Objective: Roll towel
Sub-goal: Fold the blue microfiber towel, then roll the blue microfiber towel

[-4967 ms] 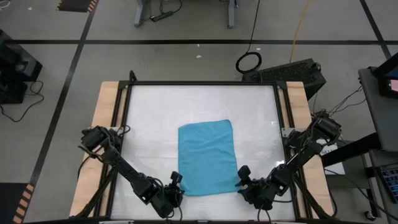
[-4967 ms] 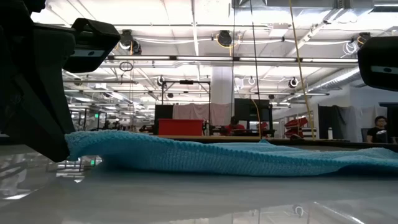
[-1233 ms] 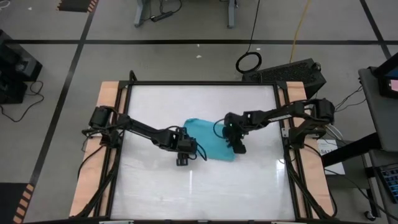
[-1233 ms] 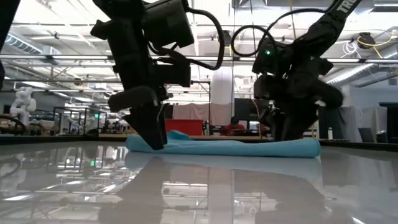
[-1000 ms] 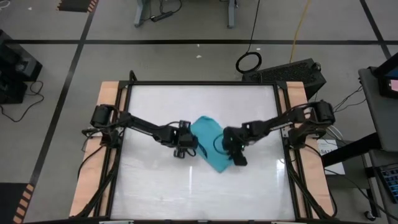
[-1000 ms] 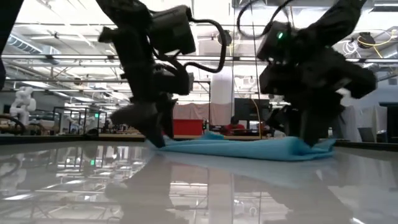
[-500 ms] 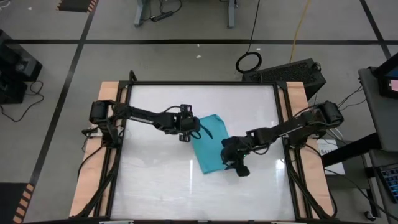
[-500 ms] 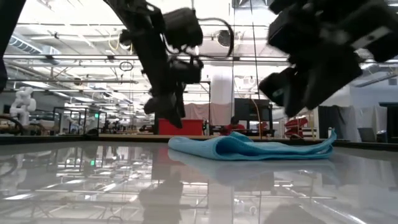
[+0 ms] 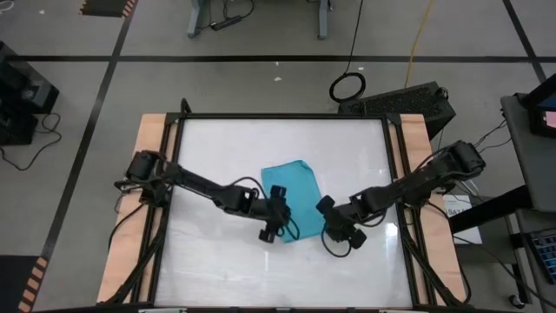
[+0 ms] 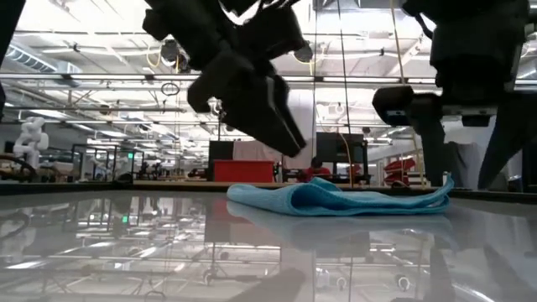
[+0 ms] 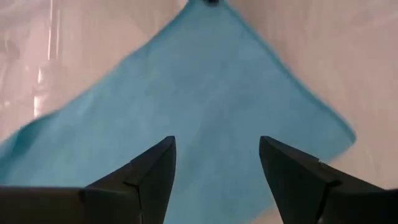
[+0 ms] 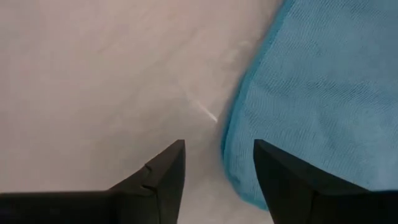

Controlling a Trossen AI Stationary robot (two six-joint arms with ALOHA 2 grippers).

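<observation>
The turquoise towel (image 9: 291,189) lies folded on the white tabletop, slanting from far to near, and its layers show at the rounded fold (image 10: 245,194) in the low view. My left gripper (image 9: 278,229) hovers open above the towel's near left part, and the cloth (image 11: 205,93) fills its wrist view. My right gripper (image 9: 336,236) stands open just off the towel's near right edge (image 12: 233,143), over bare table. Neither gripper touches the cloth.
White tabletop (image 9: 217,261) stretches on all sides of the towel. A black frame (image 9: 278,116) borders it, with wooden strips (image 9: 149,174) along the left and right. Beyond the far edge the low view shows a workshop hall.
The towel, which lay between both grippers, has turned about and now lies slanting far to near. My right gripper drew its end toward the near edge, let go and rose. My left gripper went toward the far edge, then swung back near, above the towel.
</observation>
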